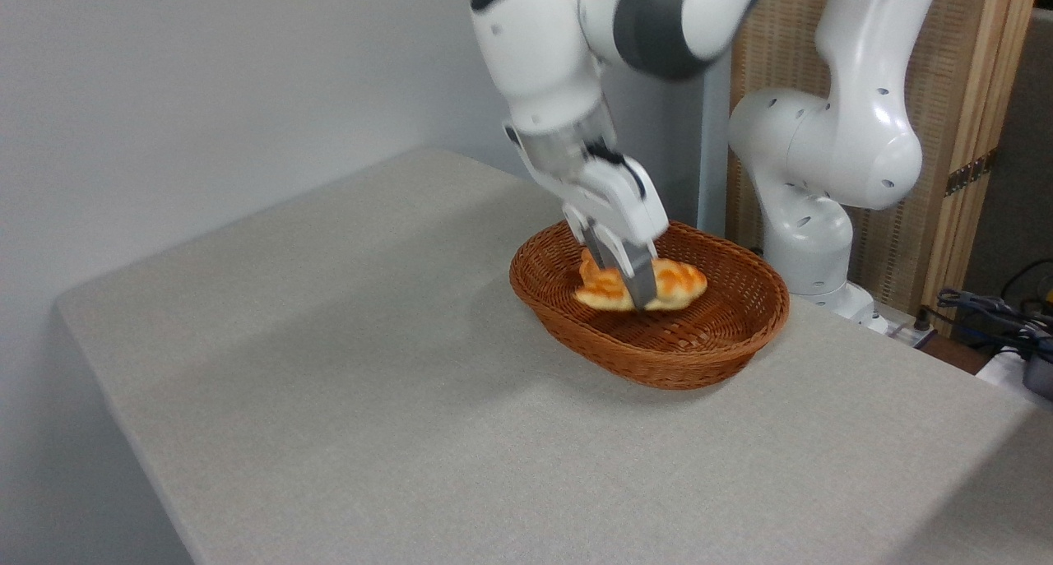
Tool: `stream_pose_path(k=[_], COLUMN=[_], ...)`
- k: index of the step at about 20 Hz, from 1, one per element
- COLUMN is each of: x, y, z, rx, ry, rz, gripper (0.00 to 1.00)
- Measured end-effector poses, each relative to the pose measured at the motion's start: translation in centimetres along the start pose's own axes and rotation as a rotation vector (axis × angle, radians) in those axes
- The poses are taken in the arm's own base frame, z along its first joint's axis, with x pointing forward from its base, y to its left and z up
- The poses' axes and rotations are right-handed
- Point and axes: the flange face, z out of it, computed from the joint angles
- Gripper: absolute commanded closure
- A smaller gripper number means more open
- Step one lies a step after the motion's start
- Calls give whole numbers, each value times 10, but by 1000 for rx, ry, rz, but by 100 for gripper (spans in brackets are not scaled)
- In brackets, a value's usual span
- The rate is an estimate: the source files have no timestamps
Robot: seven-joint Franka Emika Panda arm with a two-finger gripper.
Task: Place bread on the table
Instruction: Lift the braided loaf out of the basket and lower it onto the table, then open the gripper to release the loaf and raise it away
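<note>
Grey cloth table (411, 400) in the foreground; beyond it, in the wicker basket (724, 335), I see my end effector (627, 289) with fingers straddling the bread (679, 284); whether they grip it, I cannot tell.

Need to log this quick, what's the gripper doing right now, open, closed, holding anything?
Gripper: down in the basket, fingers either side of the bread; whether it has clamped cannot be told.
</note>
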Motion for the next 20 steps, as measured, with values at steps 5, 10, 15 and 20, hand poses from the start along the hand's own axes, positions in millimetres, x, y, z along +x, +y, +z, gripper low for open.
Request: stream_pose_path(k=[5,10,15,20], x=[4,42,65,78], y=[-18,-103,-154,-175], z=[-79,-87,-46,-15], rx=[93,214,245,229], ry=[86,203,222,201], rz=[11,-38,-66,-74], gripper=[70,66,17,0])
